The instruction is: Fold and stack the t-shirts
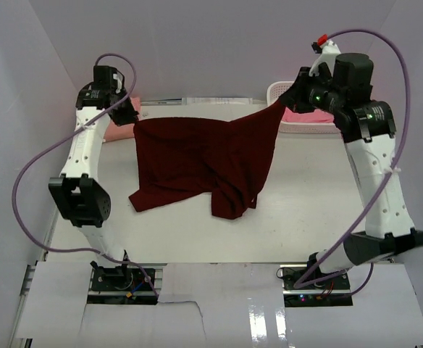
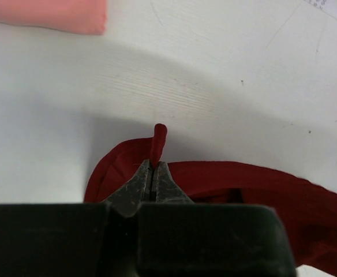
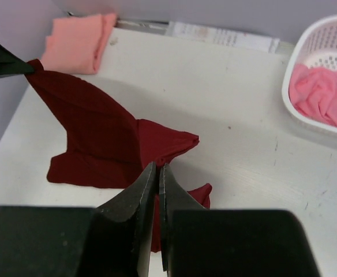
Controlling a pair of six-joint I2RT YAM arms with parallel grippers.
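Up top, the maroon shirt [image 1: 197, 163] hangs stretched between the left pincer [image 1: 134, 118] and right pincer [image 1: 287, 103], each pinching a corner, no fold in it yet. Left wrist: jaws clamped on a maroon nub, peach shirt [image 2: 47, 14] ahead-left, looks folded. Right wrist: jaws nipping maroon too, pink shirt [image 3: 324, 92] off right in the basket [image 3: 295, 63], so I'd guess one done, two left.

Top camera looks down from six o'clock; both close wrist cameras share the dark maroon cloth shirt [image 1: 190, 159] with it.
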